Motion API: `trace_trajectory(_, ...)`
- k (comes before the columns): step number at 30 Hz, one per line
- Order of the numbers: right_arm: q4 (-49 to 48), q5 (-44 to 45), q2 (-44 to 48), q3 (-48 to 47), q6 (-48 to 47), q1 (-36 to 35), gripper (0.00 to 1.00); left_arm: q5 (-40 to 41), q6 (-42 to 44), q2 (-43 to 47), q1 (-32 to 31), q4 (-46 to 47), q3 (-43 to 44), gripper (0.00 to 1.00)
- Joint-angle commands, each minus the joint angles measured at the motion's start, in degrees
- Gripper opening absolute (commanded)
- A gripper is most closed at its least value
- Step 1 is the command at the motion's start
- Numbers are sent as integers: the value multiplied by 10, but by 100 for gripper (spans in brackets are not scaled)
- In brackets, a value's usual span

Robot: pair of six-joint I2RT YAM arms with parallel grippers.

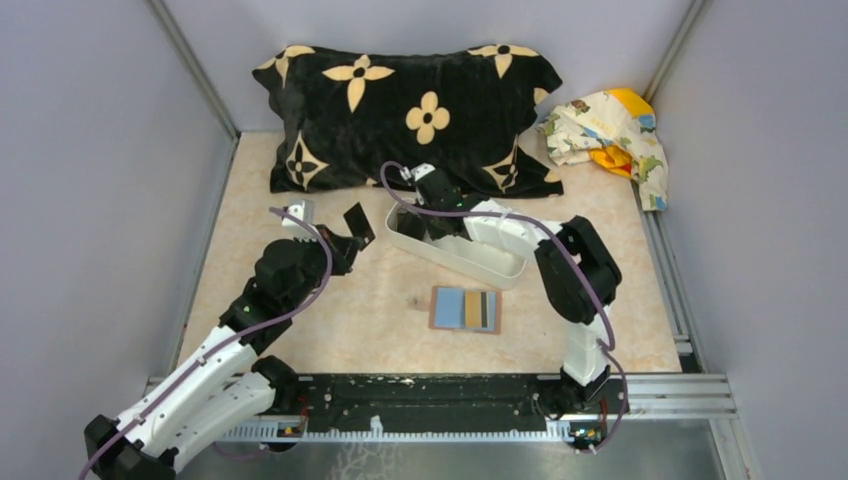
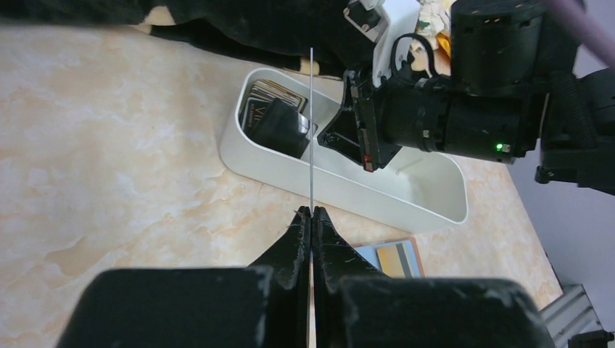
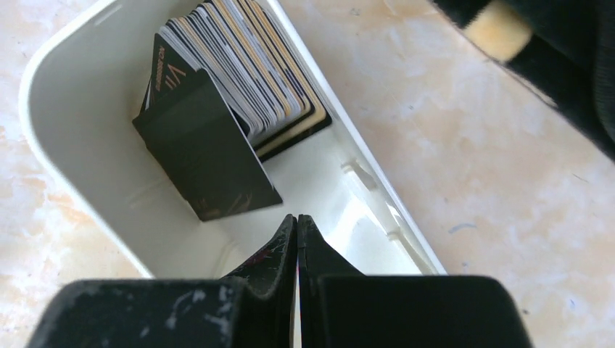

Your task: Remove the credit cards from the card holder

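grey walls (image 1: 90,150), beige marbled tabletop (image 1: 380,300), black flowered pillow (image 1: 400,150) at back

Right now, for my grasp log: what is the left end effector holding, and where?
The left end effector pinches a dark credit card by one edge.

A large black velvety pillow (image 1: 410,105) with cream flower shapes lies across the upper centre of the overhead view, against the back wall (image 1: 430,25). At upper right, just beside it, sits a crumpled cloth (image 1: 610,135), white with coloured print and a yellow-orange part. A long white oblong tray (image 1: 462,262) lies diagonally at centre, near the pillow's front edge. All rest on a beige marbled desk (image 1: 300,320) between grey side walls.
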State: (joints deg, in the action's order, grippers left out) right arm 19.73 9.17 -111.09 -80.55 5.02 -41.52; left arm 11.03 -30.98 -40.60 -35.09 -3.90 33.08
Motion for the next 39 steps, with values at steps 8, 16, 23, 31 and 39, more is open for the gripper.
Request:
trace_trajectory(8,-35,9,99,54,3,-6,0,-69,5,6,3,49,-20,0)
trace_trajectory(16,-48,-29,75,58,16,-10,0,-54,5,26,4,32,-25,0)
trace_trajectory(23,-50,-32,42,36,13,-9,0,-49,9,24,4,33,-26,0)
trace_trajectory(31,-46,-40,4,-7,11,-11,0,-33,22,25,4,20,-22,0)
trace_trajectory(39,-39,-38,-16,-39,1,-15,0,-35,20,29,4,21,-27,0)
